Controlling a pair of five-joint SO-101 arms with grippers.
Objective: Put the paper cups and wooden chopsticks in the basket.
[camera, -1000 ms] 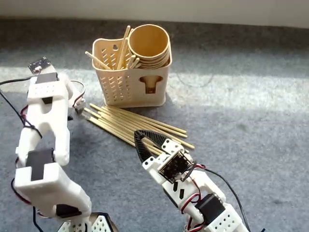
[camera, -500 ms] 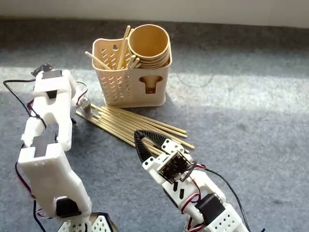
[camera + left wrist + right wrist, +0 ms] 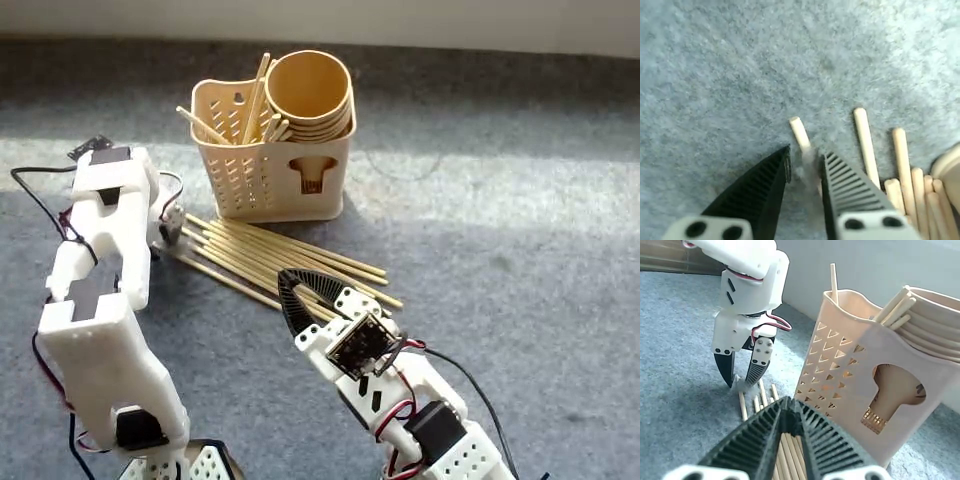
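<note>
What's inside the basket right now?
Inside the basket, a nested stack of paper cups fills one side and several chopsticks stand tilted in the other. The basket wall covers most of their lower parts, so the cup count and the basket floor cannot be seen.

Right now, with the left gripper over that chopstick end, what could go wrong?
The left gripper straddles only the tip of one chopstick; gripped there, it may swing or slip when lifted. The loose chopsticks lie close beside it, so a finger could nudge them. The basket looks crowded beside the paper cups; insertion may snag.
</note>
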